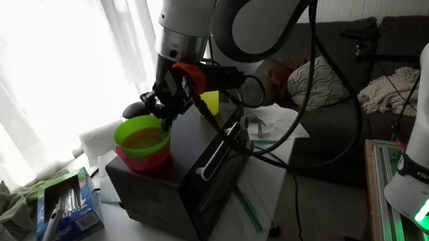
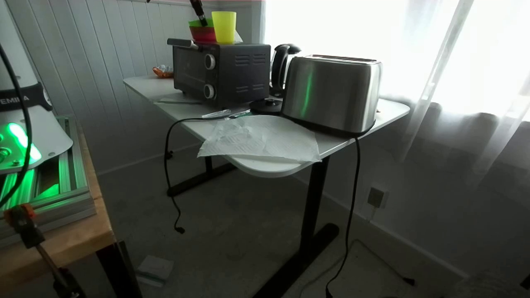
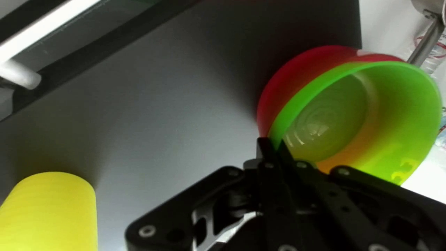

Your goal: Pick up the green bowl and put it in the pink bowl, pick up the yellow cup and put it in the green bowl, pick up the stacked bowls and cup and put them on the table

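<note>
Dark oven top [image 3: 167,104], centre of the wrist view. At right, the green bowl [image 3: 352,122] sits partway inside the pink bowl [image 3: 292,82], its rim pinched by the gripper [image 3: 276,143]. Probably thin plastic: light, springy, rather slick; best taken by one wall.

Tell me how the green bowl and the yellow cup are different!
The green bowl is wide; the yellow cup is narrower, and taller than it is wide.
The green bowl is partly inside the pink bowl; the yellow cup stands by itself on the black oven.
The gripper pinches the green bowl's rim, while nothing holds the yellow cup.
Both are plain and brightly coloured.
</note>
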